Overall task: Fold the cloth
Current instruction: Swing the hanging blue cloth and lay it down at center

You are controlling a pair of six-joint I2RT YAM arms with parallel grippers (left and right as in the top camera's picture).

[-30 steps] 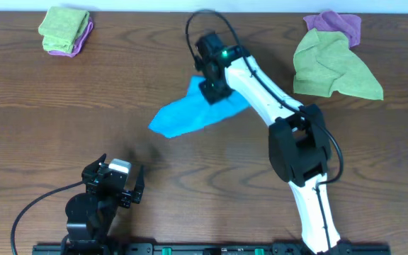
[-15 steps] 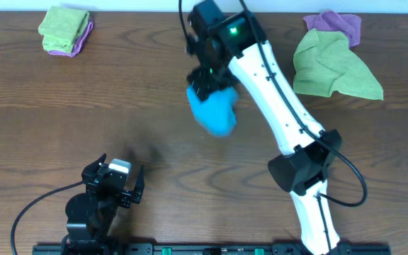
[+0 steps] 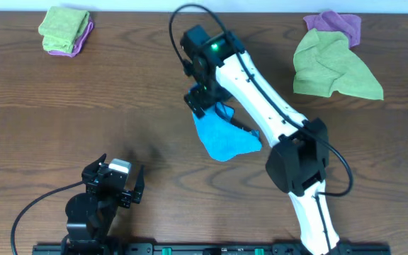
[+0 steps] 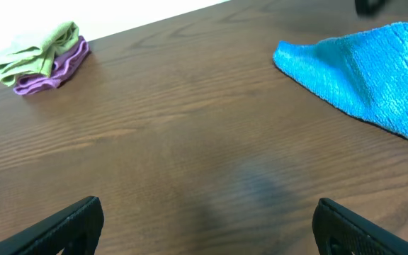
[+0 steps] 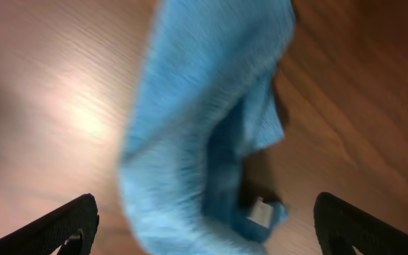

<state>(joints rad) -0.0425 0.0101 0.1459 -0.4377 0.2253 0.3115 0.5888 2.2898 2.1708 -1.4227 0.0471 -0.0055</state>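
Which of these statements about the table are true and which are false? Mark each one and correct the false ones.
1. The blue cloth is near the middle of the table. True.
2. The left gripper holds the blue cloth. False: it is open, empty and apart from the cloth.
3. A folded green and purple pile sits at the far left corner. True.
4. The green cloth at the far right is folded into a neat square. False: it lies spread out and rumpled, with a purple cloth showing behind it.
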